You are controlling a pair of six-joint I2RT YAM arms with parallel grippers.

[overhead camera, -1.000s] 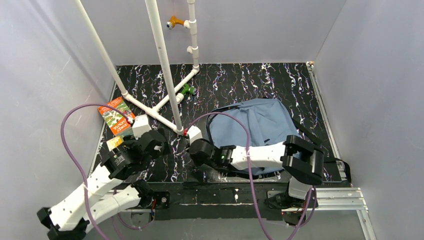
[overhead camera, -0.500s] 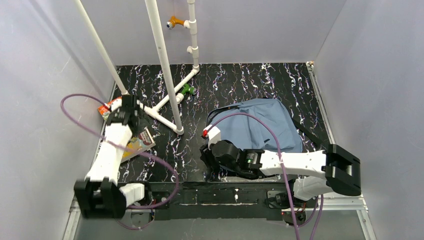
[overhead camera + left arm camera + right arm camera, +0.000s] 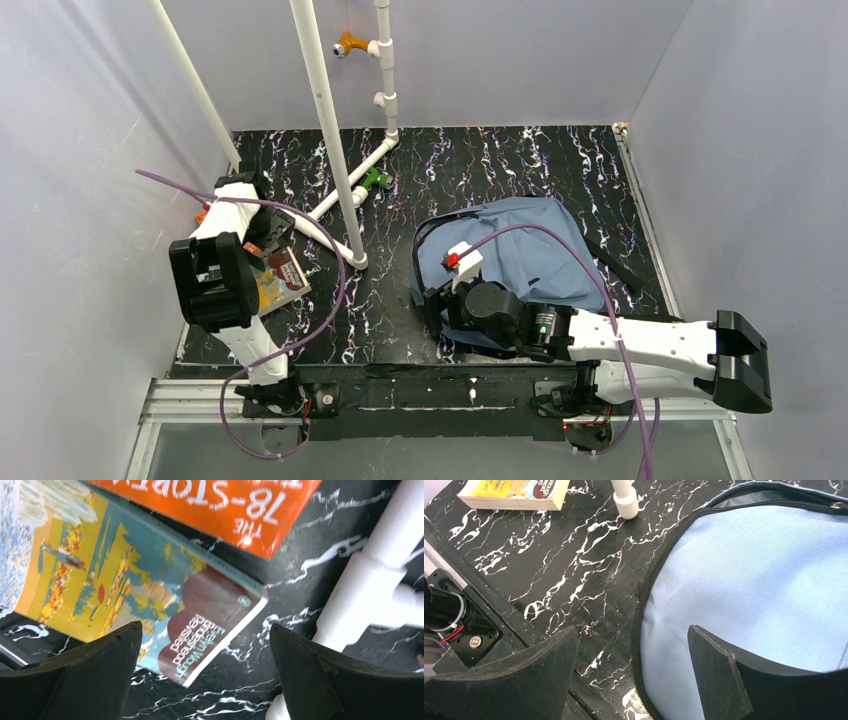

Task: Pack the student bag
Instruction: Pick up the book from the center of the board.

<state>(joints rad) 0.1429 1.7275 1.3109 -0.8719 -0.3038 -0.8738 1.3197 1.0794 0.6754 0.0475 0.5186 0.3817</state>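
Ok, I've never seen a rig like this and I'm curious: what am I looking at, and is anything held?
Two robot arms are bolted at the table's near edge, each ending in a two-finger gripper. The wide picture comes from a fixed camera above and behind them. The close-ups come from wrist cameras, so the dark shapes at the bottom are each arm's own fingers. On the table lie a blue student bag, a yellow book and an orange book close beside it, beside a white pipe frame. The left gripper hovers open over the books; the right gripper is open over the bag's zipper edge. Nothing is held.
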